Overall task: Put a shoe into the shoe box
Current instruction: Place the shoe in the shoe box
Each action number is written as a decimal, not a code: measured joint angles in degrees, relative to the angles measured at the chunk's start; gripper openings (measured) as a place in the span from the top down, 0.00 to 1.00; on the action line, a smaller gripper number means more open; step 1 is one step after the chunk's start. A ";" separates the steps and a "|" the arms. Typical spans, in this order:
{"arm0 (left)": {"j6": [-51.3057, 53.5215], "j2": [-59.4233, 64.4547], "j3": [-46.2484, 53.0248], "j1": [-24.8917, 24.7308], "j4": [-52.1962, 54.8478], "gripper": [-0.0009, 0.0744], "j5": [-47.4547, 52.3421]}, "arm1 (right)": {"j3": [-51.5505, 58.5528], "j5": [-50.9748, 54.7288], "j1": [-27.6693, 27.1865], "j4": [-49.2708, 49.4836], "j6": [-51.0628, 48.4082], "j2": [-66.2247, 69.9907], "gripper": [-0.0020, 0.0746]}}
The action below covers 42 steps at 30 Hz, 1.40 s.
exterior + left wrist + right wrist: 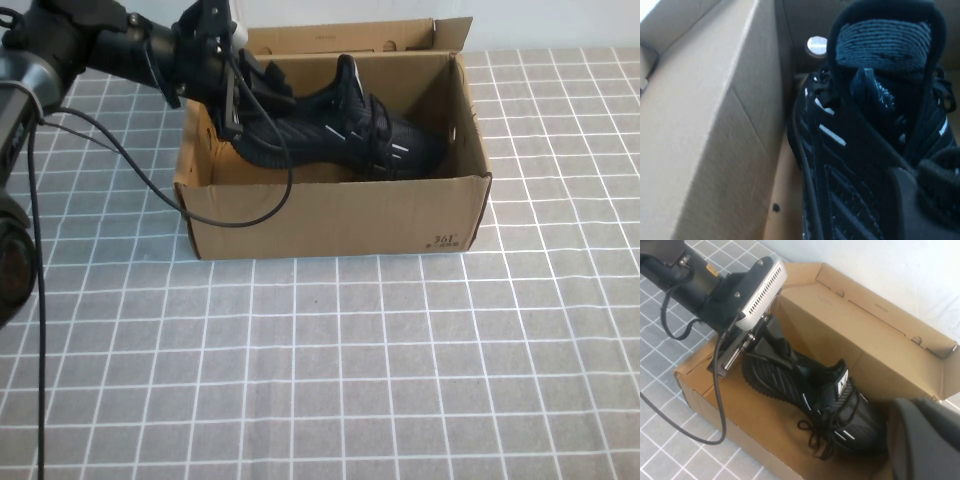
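Shoe (350, 135): seen inside the box (340, 215), upper centre of the high frame; toe toward the frame's right, heel toward its left, where the heel looks raised while the toe is down near the floor of the box.
Box: stood open on the gridded surface (330, 370), flaps folded back at the far side; small dark print is seen at the lower right of its front wall.
Left hand (250, 95): reached in over the box's left end, upper left of the high frame; its fingers are closed on the shoe's heel area, almost together.
Reason for hold: the heel grip is judged to let the shoe be lowered toe-first, so that the length fits between the end walls.
Left wrist view: the shoe's collar and tongue (885, 42) are shown close up, beside the cardboard side wall (715, 130).
Right hand (927, 437): a dark blurred part of it is seen at the lower right of its own wrist frame, held clear of the box, outside the high frame; its fingers are together and nothing is held.
Stage: the shoe is judged nearly placed, release not yet made.
Risk: the heel may drop when it is let go.
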 joint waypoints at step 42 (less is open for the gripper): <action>2.30 2.59 0.00 0.10 -3.90 0.44 -12.55 | 0.00 0.00 0.00 4.40 0.00 1.81 0.99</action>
